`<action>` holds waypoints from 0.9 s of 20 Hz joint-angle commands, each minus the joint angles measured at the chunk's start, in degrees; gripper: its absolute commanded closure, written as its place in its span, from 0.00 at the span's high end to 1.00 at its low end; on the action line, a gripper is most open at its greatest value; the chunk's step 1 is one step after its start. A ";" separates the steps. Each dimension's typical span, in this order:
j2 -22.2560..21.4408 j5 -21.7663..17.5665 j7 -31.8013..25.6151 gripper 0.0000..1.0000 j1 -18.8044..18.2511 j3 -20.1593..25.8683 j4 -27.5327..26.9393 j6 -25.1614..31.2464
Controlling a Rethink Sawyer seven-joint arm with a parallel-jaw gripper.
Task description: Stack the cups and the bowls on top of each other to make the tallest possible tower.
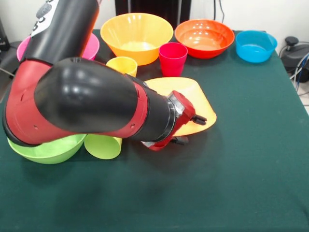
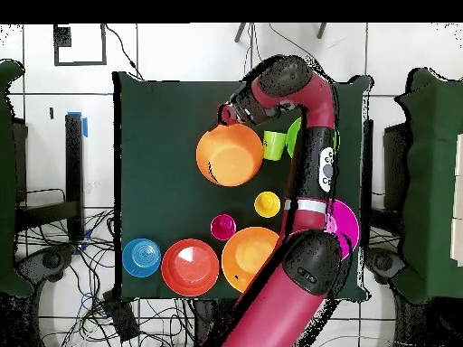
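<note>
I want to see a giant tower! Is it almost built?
Not yet. Nothing is stacked. The end effector grips the rim of a tilted orange bowl. Left to stack: the other orange bowl, red-orange bowl, blue bowl, pink bowl, green bowl, magenta cup and yellow cup; the lime cup lies on its side.

My gripper (image 1: pixel 192 130) has the tipped bowl (image 1: pixel 190 94) by its rim. Beyond that bowl stand two cups (image 1: pixel 173 58), and past them a row of four bowls (image 1: pixel 137 36). Back along my arm, a lying cup (image 1: pixel 102 146) sits just beside a fifth bowl (image 1: pixel 48 150).
</note>
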 commanded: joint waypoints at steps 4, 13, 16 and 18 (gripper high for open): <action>4.78 0.50 -13.77 1.00 1.89 -3.58 -4.23 6.76; 4.77 3.03 -12.46 0.00 1.35 -3.33 -2.88 3.14; 4.58 5.09 -10.36 0.00 0.21 -3.57 -0.43 -1.54; 3.70 5.97 -8.97 0.00 -0.38 -4.32 1.28 -3.59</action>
